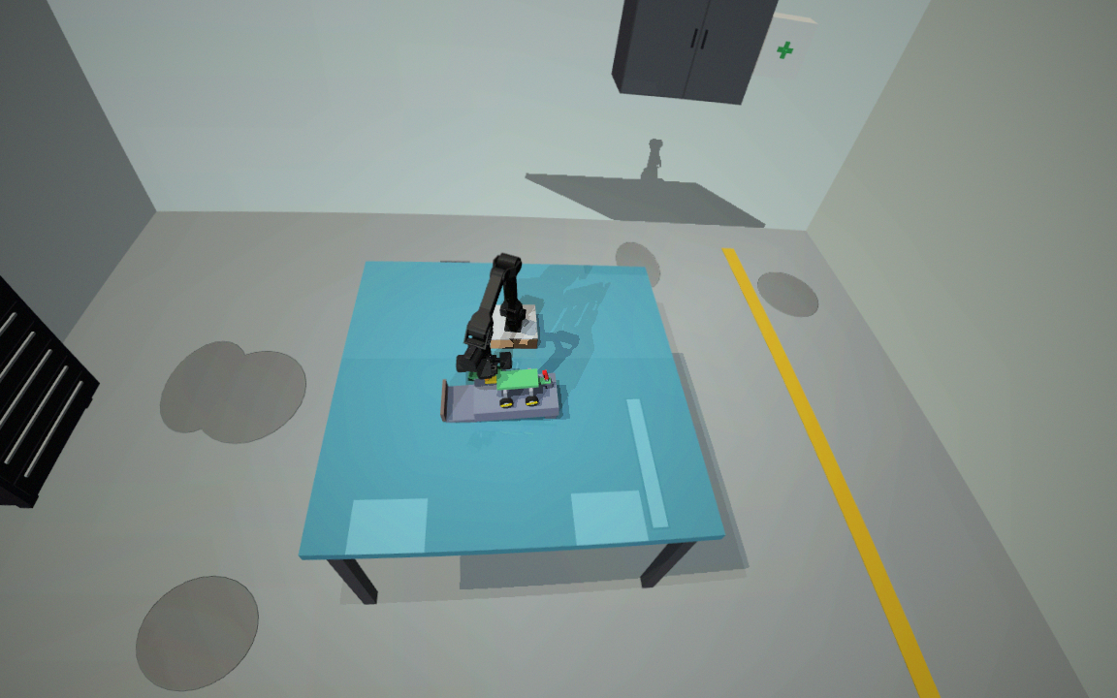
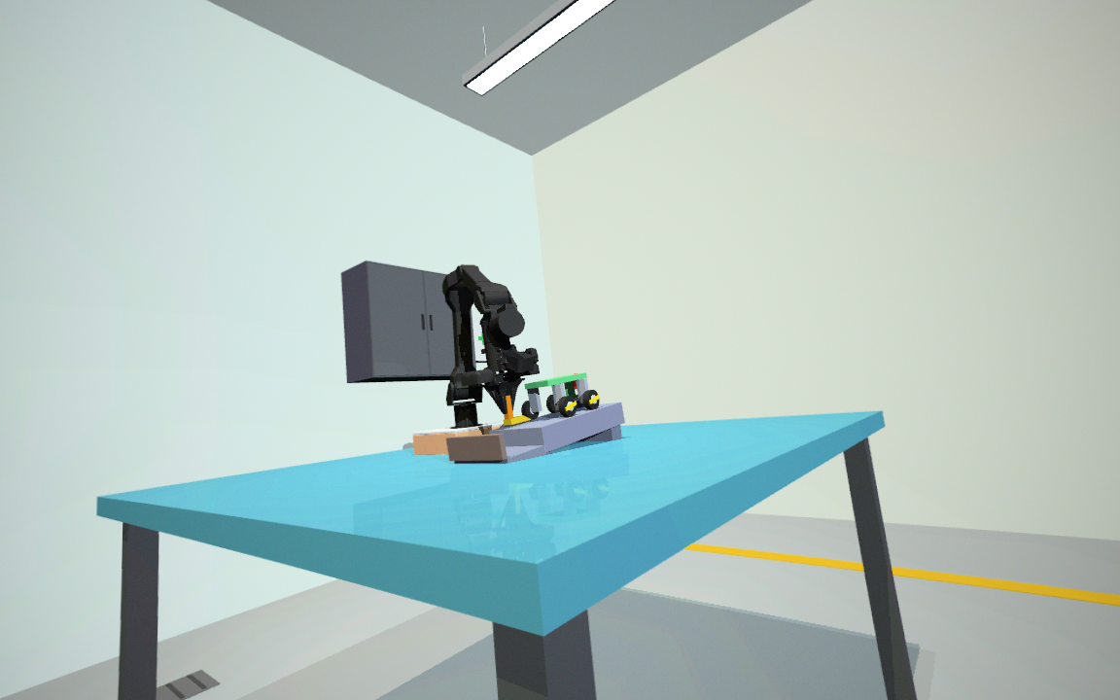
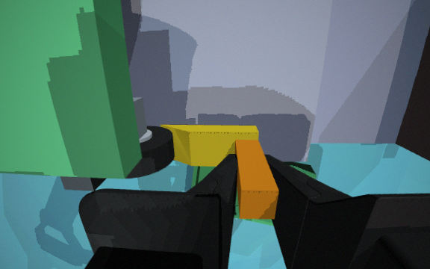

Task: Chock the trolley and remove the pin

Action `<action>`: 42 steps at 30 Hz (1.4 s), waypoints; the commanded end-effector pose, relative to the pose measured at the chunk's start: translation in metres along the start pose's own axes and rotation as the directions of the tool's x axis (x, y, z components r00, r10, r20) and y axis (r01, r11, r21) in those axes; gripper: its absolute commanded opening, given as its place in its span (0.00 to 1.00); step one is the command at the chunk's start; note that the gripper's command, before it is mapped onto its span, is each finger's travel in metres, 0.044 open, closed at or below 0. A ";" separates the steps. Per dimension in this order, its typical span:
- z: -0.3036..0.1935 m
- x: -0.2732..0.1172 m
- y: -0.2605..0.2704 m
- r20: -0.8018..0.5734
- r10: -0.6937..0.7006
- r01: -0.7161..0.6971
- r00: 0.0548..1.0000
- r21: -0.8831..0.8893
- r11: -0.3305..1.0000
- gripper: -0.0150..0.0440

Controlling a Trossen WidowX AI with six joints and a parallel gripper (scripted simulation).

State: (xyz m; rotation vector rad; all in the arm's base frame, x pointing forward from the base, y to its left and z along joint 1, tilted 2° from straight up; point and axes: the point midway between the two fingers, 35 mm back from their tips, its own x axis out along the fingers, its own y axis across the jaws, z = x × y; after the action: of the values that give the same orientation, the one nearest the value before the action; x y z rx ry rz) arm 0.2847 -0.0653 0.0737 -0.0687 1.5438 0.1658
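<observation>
We see the yellow chock [image 1: 491, 379] [image 2: 515, 421] [image 3: 215, 149] at the downhill side of a trolley [image 1: 517, 379] [image 2: 557, 381] [image 3: 69, 93] wheel; we cannot tell whether they touch. Our gripper [image 1: 487, 373] [image 2: 507, 407] [image 3: 248, 161] is closed on its orange handle. The red-headed pin [image 1: 545, 375] [image 2: 576, 383] stands at the trolley's uphill end. Below our fingers, the green tray [image 1: 470, 376] [image 3: 201, 174] is mostly hidden, its contents unclear. The ramp [image 1: 493, 413] [image 2: 581, 426] [image 3: 260, 56] lies well in from the desk's [image 1: 424, 468] [image 2: 460, 513] [image 3: 353, 164] front corners.

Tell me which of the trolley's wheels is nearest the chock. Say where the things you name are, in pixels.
The downhill wheel on the arm's side of the ramp [image 3: 163, 149]: in the wrist view the yellow chock [image 3: 209, 147] sits right beside it, while the other wheels are farther from it.
</observation>
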 end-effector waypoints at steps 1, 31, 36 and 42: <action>0.000 0.000 0.000 0.000 0.001 -0.001 1.000 -0.001 1.000 0.25; -0.002 -0.053 -0.002 -0.002 0.006 -0.006 1.000 0.006 1.000 0.75; 0.007 -0.060 0.001 0.046 -0.016 0.010 0.999 0.128 0.992 0.58; 0.021 -0.072 0.011 0.111 -0.038 0.008 0.993 0.258 0.966 0.58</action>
State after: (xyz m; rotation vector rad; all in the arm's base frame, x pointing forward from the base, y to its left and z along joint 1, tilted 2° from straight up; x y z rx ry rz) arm 0.2962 -0.0619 0.1397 0.1061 1.4700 -0.0239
